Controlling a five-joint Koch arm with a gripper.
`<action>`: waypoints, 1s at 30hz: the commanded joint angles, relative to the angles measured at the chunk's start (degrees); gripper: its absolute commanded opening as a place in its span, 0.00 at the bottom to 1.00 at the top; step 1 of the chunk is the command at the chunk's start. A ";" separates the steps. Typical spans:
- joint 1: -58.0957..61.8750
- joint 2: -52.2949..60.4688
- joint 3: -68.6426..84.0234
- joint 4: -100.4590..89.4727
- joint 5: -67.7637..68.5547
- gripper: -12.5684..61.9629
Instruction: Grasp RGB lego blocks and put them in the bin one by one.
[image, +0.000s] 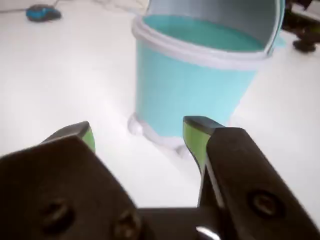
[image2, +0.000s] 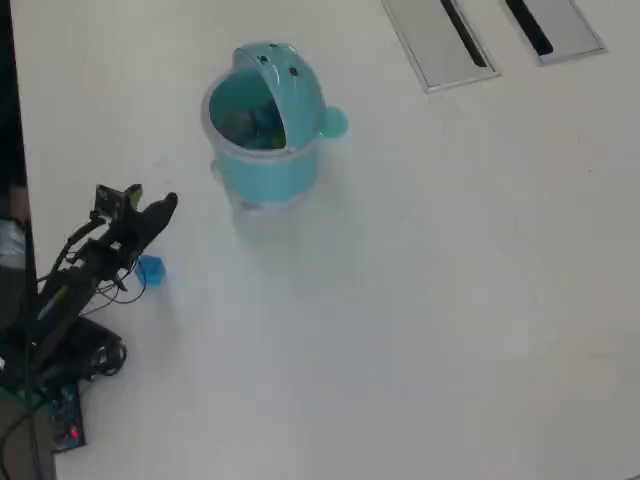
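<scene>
The claw (image: 140, 134) stands wide apart in the wrist view, its two black jaws tipped with green pads (image: 194, 138), and nothing sits between them, only bare white worktop (image: 65, 80). Straight ahead of the claw rises the bin (image: 192, 87), a round teal container with a pale rim and its domed lid tipped back, so that the mouth is uncovered. In the overhead view the bin (image2: 265, 150) stands upright toward the upper left of the worktop (image2: 450, 300), its lid bearing dark dots and a round knob (image2: 333, 123) sticking out at its right side; something yellow-green shows inside it, too small to make out. The arm (image2: 85, 275) lies at the left edge of that view, with the claw (image2: 150, 208) reaching toward the bin but well short of it. The blue lego block (image2: 150, 270) rests on the worktop just beside the arm, below the claw and apart from the bin. Two grey slotted panels (image2: 440, 40) are set into the worktop at the top right.
</scene>
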 joint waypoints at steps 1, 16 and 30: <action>-0.70 4.31 -1.23 -0.26 0.26 0.61; -0.88 4.39 13.18 2.72 -0.18 0.63; -1.49 4.48 19.25 6.15 0.18 0.65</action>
